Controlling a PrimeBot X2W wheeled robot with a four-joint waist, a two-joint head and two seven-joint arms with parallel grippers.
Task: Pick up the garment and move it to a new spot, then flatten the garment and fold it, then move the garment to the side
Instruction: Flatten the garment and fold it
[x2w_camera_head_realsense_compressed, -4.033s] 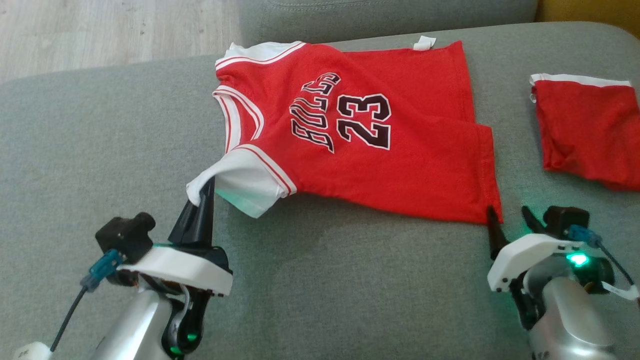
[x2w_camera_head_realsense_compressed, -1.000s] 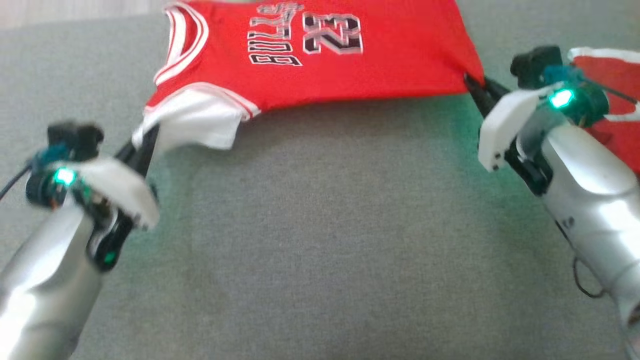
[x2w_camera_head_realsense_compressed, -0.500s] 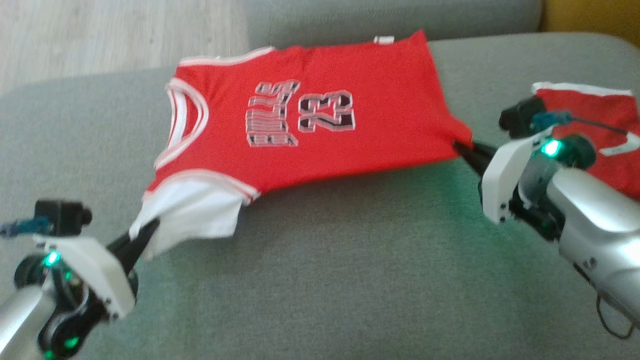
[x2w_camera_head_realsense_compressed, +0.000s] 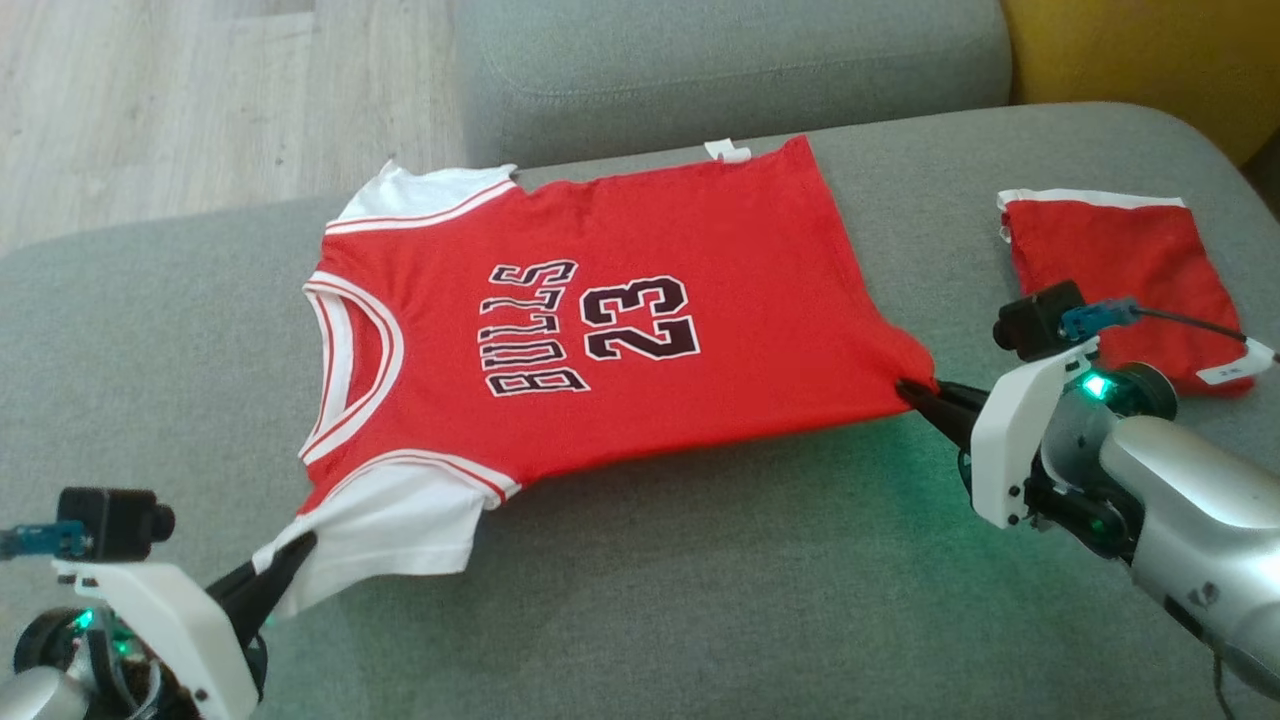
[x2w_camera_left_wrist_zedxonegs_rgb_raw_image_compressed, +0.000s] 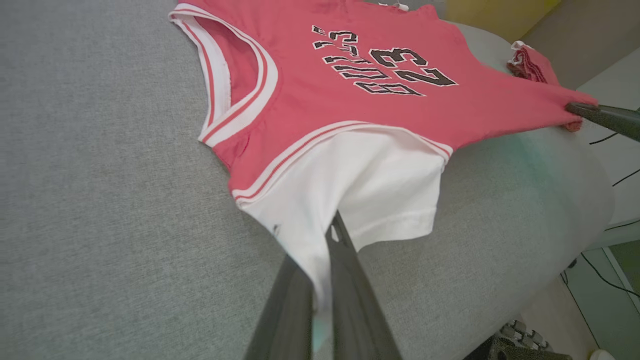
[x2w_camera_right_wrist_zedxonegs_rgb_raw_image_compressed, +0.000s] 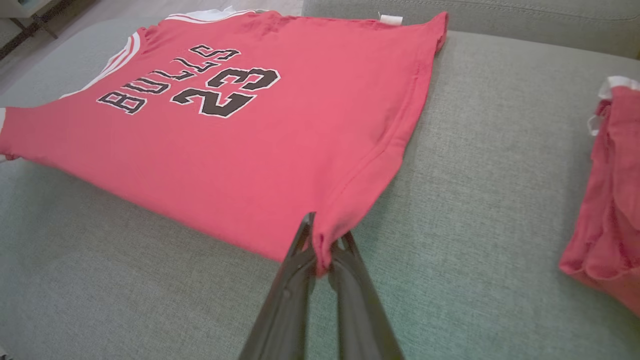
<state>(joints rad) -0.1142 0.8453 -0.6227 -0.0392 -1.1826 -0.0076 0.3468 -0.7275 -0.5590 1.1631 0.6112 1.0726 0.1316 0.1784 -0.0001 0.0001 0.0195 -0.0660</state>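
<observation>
Red fabric with white sleeves and a black "BULLS 23" print: the jersey (x2w_camera_head_realsense_compressed: 600, 330) lies spread face-up across the middle of the head view on the grey sofa cushion (x2w_camera_head_realsense_compressed: 700, 600). Its neckline points to the left of the frame and its hem to the right.

At the lower left, the left gripper (x2w_camera_head_realsense_compressed: 290, 555) has its two dark fingers closed on the outer corner of the near white sleeve. In the left wrist view the white cloth is pinched between them and runs down between the fingers. At the right middle of the frame, the right gripper (x2w_camera_head_realsense_compressed: 915, 390) is clamped on the near hem corner, which is drawn out to a point. The right wrist view shows a fold of red cloth squeezed between the fingertips.

A smaller red cloth (x2w_camera_head_realsense_compressed: 1120, 270) with white trim lies on the cushion at the right of the frame, apart from the jersey. Pale wooden floor (x2w_camera_head_realsense_compressed: 150, 100) fills the upper left corner.
</observation>
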